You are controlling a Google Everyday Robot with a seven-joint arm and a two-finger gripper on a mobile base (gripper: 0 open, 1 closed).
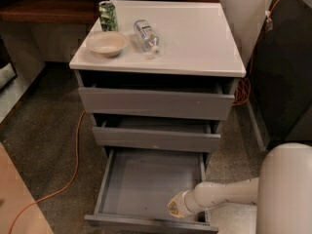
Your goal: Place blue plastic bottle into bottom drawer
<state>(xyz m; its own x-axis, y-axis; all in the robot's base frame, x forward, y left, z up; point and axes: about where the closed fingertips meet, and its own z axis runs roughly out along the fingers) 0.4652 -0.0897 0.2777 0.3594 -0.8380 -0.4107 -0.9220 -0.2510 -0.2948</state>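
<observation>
The blue plastic bottle point(146, 35) lies on its side on the white cabinet top, cap toward the front, to the right of the bowl. The bottom drawer point(141, 179) is pulled open and its grey inside holds nothing but my arm's end. My gripper point(176, 206) is down at the drawer's front right corner, at the end of the white forearm that reaches in from the right. It is far below the bottle and holds nothing that shows.
A cream bowl point(107, 43) and a green patterned can point(108, 16) stand on the cabinet top point(195, 38) at the left. The two upper drawers point(156, 104) are slightly open. An orange cable point(77, 150) runs over the floor at the left. A dark cabinet point(287, 67) stands at the right.
</observation>
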